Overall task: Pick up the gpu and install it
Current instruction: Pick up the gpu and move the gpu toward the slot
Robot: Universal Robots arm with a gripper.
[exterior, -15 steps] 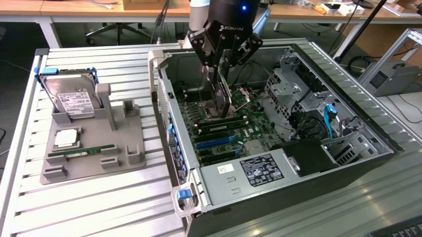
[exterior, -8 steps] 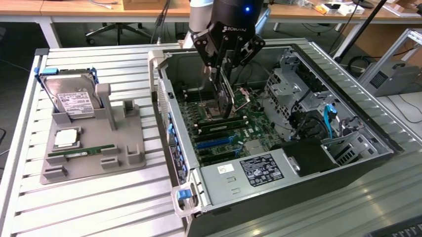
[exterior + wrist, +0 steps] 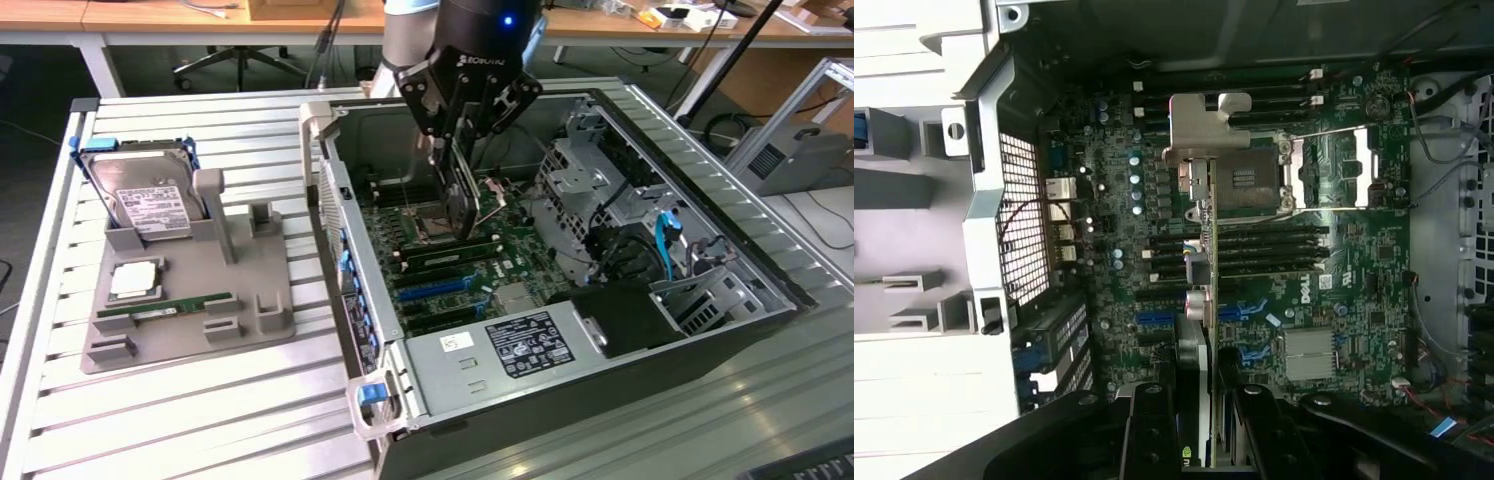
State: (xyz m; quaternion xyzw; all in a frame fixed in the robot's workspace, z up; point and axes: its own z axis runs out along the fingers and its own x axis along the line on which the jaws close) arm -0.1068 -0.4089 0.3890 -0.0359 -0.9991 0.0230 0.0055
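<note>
One arm reaches down into the one open computer case [image 3: 747, 290], which lies on its side on a slatted metal table [image 3: 200, 420]. Its gripper [image 3: 458, 140] is clamped on the gpu [image 3: 467, 205], one card held on edge just above the motherboard [image 3: 454, 285] and not yet seated. From the wrist view, the two black fingers [image 3: 1154, 430] pinch the gpu [image 3: 1199, 250] from either side, and the gripper [image 3: 1199, 410] has the card's silver bracket pointing away from it (the bracket hangs over the area beside the bare processor socket [image 3: 1254, 180]).

Off to the exterior view's left, well apart from the case, sits one grey holder [image 3: 200, 330]. It carries three parts: one hard drive [image 3: 147, 205] with a white label at the far end, one square processor chip [image 3: 136, 280] nearer, and one narrow green memory stick [image 3: 167, 306] lying flat beside the chip.
</note>
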